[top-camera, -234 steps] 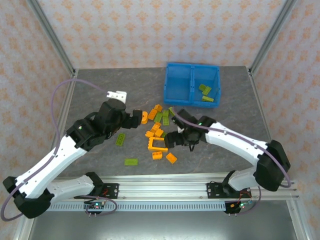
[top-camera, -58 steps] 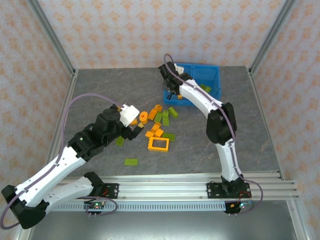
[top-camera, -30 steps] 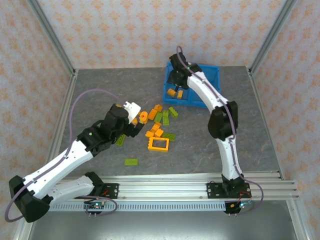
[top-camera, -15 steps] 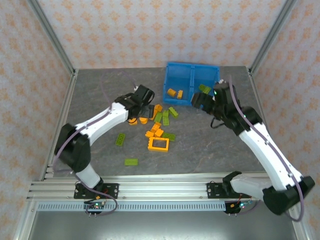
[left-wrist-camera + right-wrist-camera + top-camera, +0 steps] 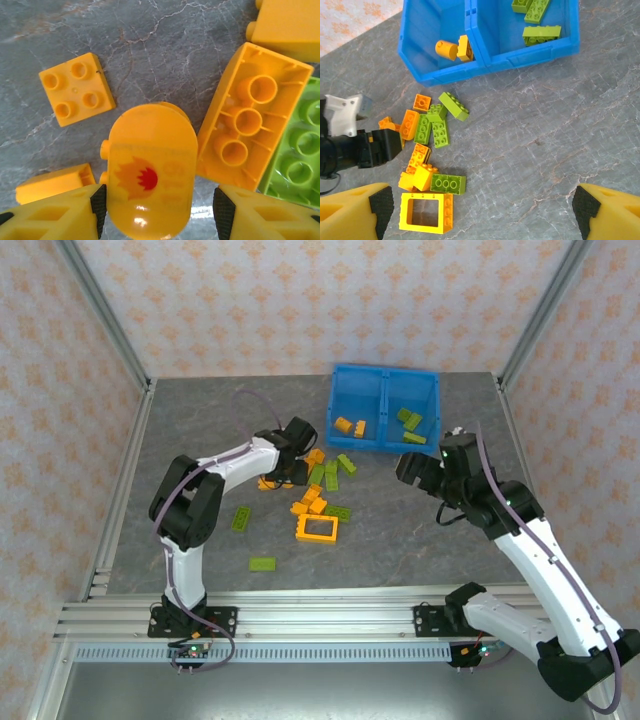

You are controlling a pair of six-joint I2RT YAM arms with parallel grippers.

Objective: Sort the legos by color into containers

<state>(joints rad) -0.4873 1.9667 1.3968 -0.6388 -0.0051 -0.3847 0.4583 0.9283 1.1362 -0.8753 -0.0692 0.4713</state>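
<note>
You are looking at a grey marbled table (image 5: 430, 550), boxed in by patterned walls and metal posts. The blue bin (image 5: 372, 445) is sitting at the far side, right of centre. Its left compartment is holding two orange pieces (image 5: 347, 426) and its right one several lime green bricks (image 5: 410, 422). The loose legos (image 5: 318, 475) are lying in a cluster in front of the bin's left corner. The orange frame (image 5: 317, 528) is lying flat at the cluster's near edge, and two stray green bricks (image 5: 241, 518) are lying apart to the left. The left gripper (image 5: 288, 472) is reaching down into the cluster's left side. In the left wrist view its jaws are standing apart, straddling the round orange piece (image 5: 150, 175) with a flame print. One pad (image 5: 98, 210) is appearing to touch the piece while the other is showing a gap, so nothing is clamped. A square orange brick (image 5: 76, 89) is lying near the round piece, and an upturned orange brick (image 5: 252, 130) is lying just beside it. The right gripper (image 5: 408, 468) is hovering over bare table near the bin's front wall. In its wrist view the jaws are spread wide — nothing is lying between them.
</note>
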